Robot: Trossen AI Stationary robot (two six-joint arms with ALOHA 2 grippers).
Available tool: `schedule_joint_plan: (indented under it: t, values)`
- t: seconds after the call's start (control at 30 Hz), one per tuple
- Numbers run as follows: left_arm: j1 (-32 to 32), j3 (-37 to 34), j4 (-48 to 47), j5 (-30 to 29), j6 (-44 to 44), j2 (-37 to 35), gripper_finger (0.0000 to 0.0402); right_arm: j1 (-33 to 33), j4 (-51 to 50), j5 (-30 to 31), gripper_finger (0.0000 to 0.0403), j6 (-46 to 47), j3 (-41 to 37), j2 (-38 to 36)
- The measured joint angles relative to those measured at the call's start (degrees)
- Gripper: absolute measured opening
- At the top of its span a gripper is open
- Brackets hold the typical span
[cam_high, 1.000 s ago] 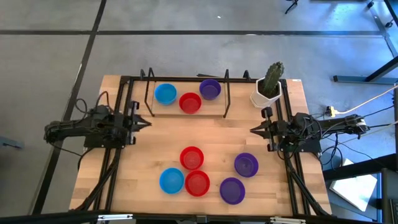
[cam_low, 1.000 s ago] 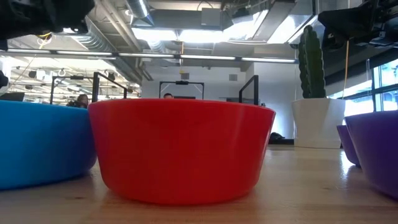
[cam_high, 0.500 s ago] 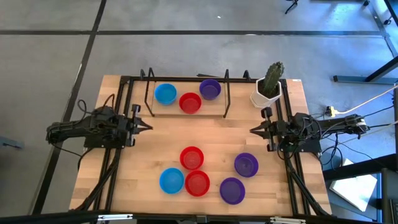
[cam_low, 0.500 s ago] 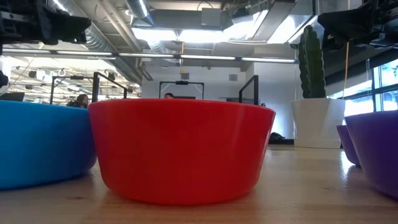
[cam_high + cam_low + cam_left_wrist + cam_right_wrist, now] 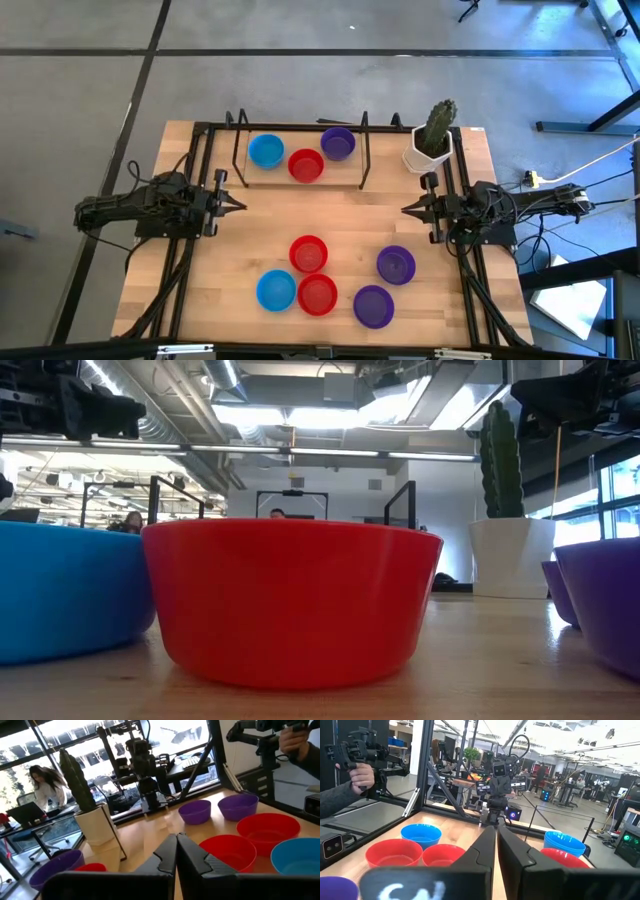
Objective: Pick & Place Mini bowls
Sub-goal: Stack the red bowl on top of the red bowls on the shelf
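Eight mini bowls show in the high view. A blue bowl [image 5: 266, 151], a red one [image 5: 306, 165] and a purple one [image 5: 338, 143] sit at the far side. Nearer lie a red bowl [image 5: 309, 254], a blue one [image 5: 276, 291], another red [image 5: 317, 295] and two purple bowls [image 5: 396, 265] [image 5: 373, 306]. All rest on their bases, open side up. My left gripper [image 5: 243, 205] [image 5: 176, 838] hovers shut over the table's left part. My right gripper [image 5: 405, 209] [image 5: 496, 828] hovers shut over the right part. Both point toward the middle and hold nothing.
A white pot with a green cactus [image 5: 431, 140] stands at the far right corner, beside the right arm. A black metal frame [image 5: 362, 160] stands around the three far bowls. Bare wood [image 5: 320, 210] lies between the two grippers. A person's hand [image 5: 360, 772] shows beyond the table.
My left arm has sunk a little and drifted slightly toward the near edge, still shut. The bowls and the right arm have kept still.
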Motion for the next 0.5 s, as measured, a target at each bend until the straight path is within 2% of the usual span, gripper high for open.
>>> schedule_joint_plan:
  t: [0.5]
  values:
    - [0.00,0.00,0.42,-0.01,-0.68,0.00,0.0003,0.00,-0.32,1.72,0.0022,-0.39,0.00,0.00]
